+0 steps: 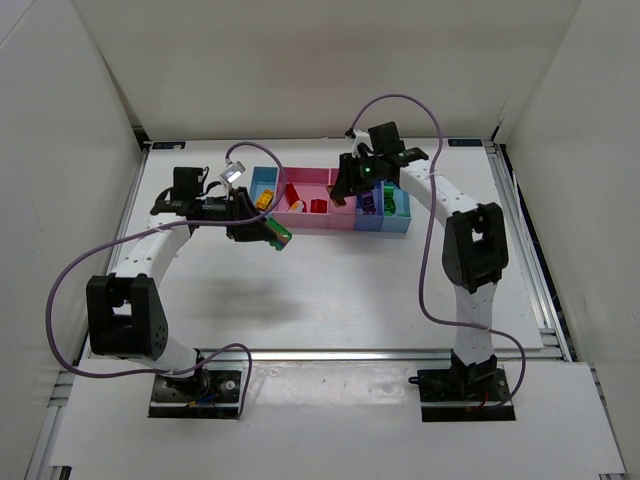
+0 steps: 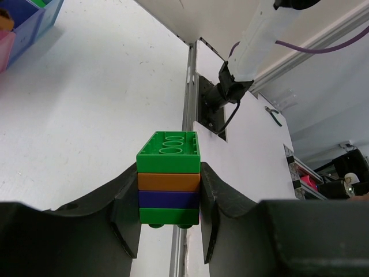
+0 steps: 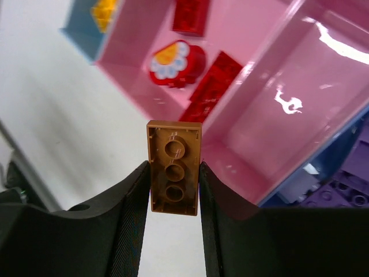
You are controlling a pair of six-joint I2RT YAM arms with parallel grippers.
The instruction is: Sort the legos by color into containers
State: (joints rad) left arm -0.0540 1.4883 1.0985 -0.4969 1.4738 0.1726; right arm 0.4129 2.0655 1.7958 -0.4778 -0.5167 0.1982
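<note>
right jaws, orange brick (image 3: 173, 167) between

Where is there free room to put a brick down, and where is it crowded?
The table is bare in front of the bins, between the left arm and the right arm: a wide patch. The narrow pink bin looks bare too. Crowded: the wide pink bin, with red bricks, and the dark blue bin, with purple bricks.

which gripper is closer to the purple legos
Right. The right gripper hangs by the narrow pink bin beside the purple legos; the left gripper is near the left-end light blue bin.
</note>
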